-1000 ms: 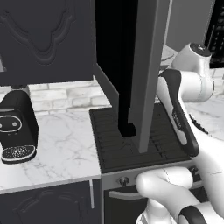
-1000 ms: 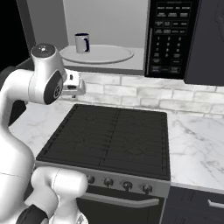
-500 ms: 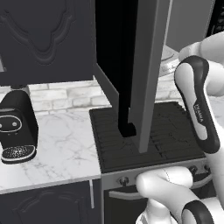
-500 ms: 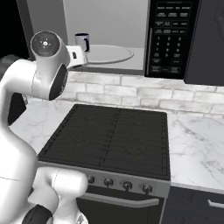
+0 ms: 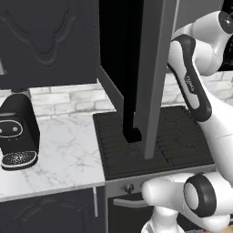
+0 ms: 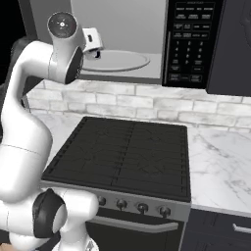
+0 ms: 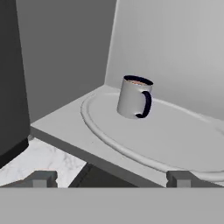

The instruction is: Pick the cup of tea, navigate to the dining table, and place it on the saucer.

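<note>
The cup of tea [image 7: 134,97] stood upright on the microwave's round turntable [image 7: 175,144], at 12 o'clock from the claw [image 7: 111,179], handle toward 4 o'clock. The claw was spread wide, holding nothing.

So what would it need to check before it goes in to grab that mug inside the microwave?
1. Microwave door open, path free: ok; the door stands swung wide.
2. Cup of tea upright on the round turntable: ok.
3. Tea inside: ok; brown liquid shows at the rim.
4. Pincer open: ok; its tips sit far apart, nothing between them.
5. Pincer lined up with the cup: roughly ok; the cup sits ahead, apart from the tips.
6. Handle position: faces right in the hand view; whether it hinders the grip, cannot tell.
</note>
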Tool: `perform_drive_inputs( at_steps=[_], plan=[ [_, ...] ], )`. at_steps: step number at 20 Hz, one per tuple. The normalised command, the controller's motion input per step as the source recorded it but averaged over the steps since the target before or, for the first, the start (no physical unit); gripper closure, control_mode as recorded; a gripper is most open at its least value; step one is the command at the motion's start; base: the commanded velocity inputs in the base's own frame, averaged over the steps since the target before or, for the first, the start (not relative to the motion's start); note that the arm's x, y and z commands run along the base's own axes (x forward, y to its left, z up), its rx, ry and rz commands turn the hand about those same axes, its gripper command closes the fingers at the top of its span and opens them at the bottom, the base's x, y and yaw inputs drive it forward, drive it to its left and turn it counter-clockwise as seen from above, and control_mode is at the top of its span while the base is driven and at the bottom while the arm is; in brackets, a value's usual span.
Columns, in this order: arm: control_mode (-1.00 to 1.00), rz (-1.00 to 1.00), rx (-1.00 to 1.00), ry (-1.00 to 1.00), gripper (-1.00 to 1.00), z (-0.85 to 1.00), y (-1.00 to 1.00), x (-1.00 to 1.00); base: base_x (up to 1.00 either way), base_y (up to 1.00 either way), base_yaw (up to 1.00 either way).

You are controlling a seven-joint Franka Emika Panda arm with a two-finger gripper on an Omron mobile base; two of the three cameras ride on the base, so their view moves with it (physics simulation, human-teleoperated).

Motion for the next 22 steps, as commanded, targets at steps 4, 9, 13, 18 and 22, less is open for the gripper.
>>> perform_drive_inputs(
  at_steps=[4, 9, 13, 18, 22],
  plan=[
    [-1.00, 0.06, 0.00, 0.01, -1.00, -0.02, -0.19, 0.59, 0.00, 0.00, 0.00],
    [-1.00, 0.09, 0.00, 0.00, -1.00, -0.04, -0.29, 0.37, 0.00, 0.00, 0.00],
    [-1.00, 0.12, 0.00, 0.05, -1.00, -0.23, -0.10, 0.42, 0.00, 0.00, 0.00],
    [-1.00, 0.05, 0.00, 0.11, -1.00, -0.20, 0.13, 0.66, 0.00, 0.00, 0.00],
    [-1.00, 0.00, 0.00, 0.07, -1.00, -0.04, 0.32, 0.72, 0.00, 0.00, 0.00]
  ],
)
